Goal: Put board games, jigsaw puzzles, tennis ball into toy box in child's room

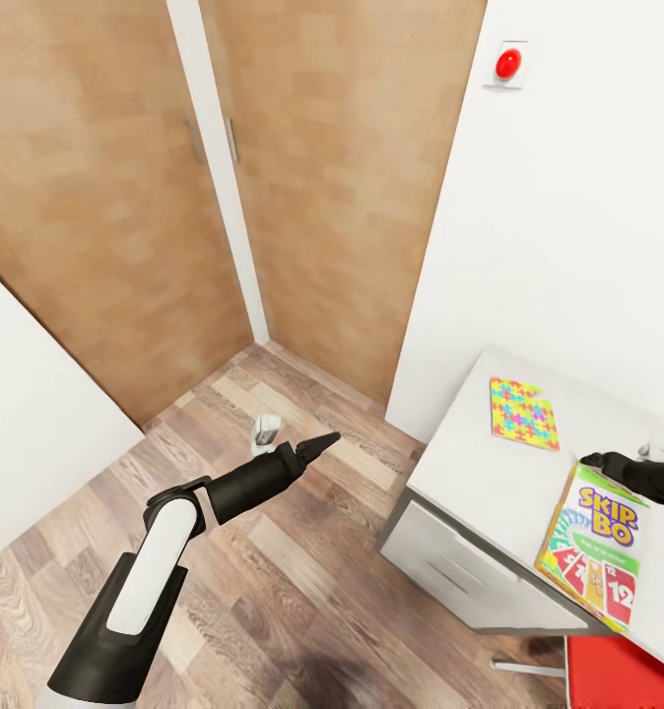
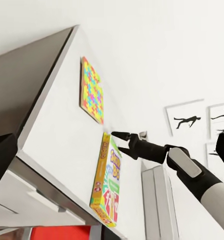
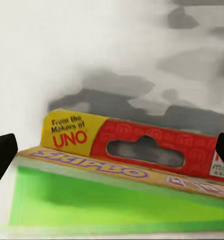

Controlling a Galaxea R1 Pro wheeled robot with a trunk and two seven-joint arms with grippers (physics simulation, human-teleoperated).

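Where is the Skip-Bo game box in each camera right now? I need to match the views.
Head view: Skip-Bo game box lies on the table, lower right, just below the right gripper.
Left wrist view: lower centre, beside the jigsaw puzzle.
Right wrist view: its top edge sits close ahead.
Shared landmark: the box's own Skip-Bo lettering.

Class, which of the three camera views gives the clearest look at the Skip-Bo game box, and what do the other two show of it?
The head view: the Skip-Bo game box lies face-up on the table, its printed cover readable. The left wrist view shows it obliquely, with the right claw at its end. The right wrist view shows its top edge, close and blurred.
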